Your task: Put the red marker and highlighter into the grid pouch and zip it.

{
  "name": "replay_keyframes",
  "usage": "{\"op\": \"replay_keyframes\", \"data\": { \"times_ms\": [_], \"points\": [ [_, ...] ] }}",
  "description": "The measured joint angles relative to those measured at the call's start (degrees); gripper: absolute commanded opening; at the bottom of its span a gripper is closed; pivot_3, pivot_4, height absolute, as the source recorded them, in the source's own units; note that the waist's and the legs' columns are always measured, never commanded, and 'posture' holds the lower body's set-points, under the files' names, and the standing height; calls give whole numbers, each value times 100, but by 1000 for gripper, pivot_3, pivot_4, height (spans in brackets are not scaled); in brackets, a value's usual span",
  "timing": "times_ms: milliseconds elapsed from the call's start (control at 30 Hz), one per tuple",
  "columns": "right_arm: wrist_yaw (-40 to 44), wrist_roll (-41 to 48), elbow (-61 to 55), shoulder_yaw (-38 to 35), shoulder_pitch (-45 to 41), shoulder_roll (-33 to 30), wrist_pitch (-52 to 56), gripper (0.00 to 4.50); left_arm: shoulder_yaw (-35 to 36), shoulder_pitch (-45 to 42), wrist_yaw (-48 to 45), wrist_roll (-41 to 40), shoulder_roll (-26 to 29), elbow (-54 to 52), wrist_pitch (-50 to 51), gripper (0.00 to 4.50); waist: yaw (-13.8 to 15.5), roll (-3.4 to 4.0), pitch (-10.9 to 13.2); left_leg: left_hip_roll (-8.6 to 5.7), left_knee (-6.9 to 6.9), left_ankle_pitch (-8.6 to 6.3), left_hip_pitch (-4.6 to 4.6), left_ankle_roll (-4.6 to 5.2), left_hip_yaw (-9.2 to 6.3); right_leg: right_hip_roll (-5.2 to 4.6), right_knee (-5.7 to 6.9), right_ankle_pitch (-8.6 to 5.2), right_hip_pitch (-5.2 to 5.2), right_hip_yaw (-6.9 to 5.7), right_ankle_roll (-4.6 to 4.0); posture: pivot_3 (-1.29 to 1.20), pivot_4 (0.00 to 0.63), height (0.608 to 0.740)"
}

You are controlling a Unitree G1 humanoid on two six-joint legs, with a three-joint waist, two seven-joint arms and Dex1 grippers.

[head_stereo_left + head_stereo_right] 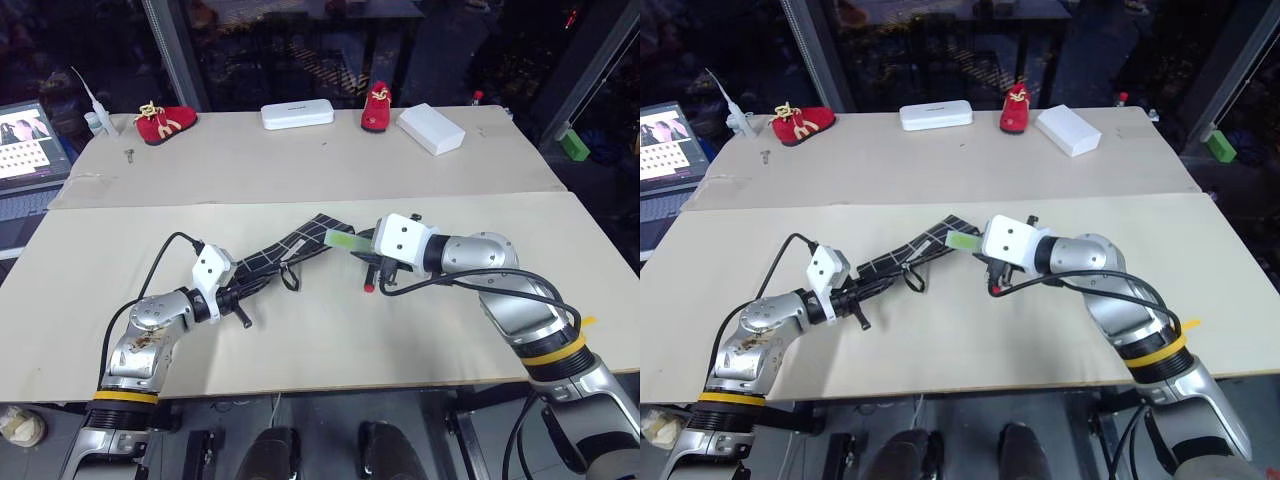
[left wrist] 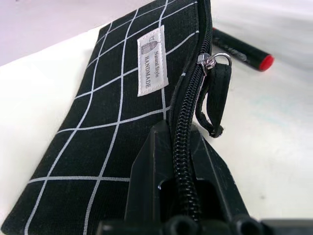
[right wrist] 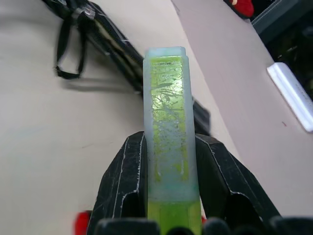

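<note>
1. My left pincer [image 1: 243,297], lower left of the head view, is pressed together on the zipper edge of the grid pouch [image 1: 290,249].
2. The grid pouch stretches from that pincer up and right toward mid-frame, its long axis diagonal, its far end lifted off the tabletop [image 1: 330,340]. Its black pull loop [image 2: 215,105] hangs from the slider beside the white label [image 2: 152,59].
3. My right pincer [image 1: 362,243], at centre, pinches the highlighter [image 3: 168,137], whose pale capped end points left toward the pouch's raised end.
4. The red marker [image 2: 243,52] lies on the tabletop just beneath that pincer.
5. Along the far edge: two red shoes [image 1: 165,122], a white case [image 1: 297,115], a white box [image 1: 431,129]; a laptop [image 1: 30,145] at upper left.
</note>
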Motion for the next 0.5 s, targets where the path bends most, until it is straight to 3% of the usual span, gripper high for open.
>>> {"op": "replay_keyframes", "data": {
  "times_ms": [500],
  "points": [
    [217, -420, 212, 11, -2, -15, -61, 1014, -25, -4, -27, 2, 0, -12, 10, 0, 1, 0, 0, -1, 0, 0, 0, 0, 0, -2, 2, 0, 0, 0, 0, 0, 150, 740]
  ]
}}
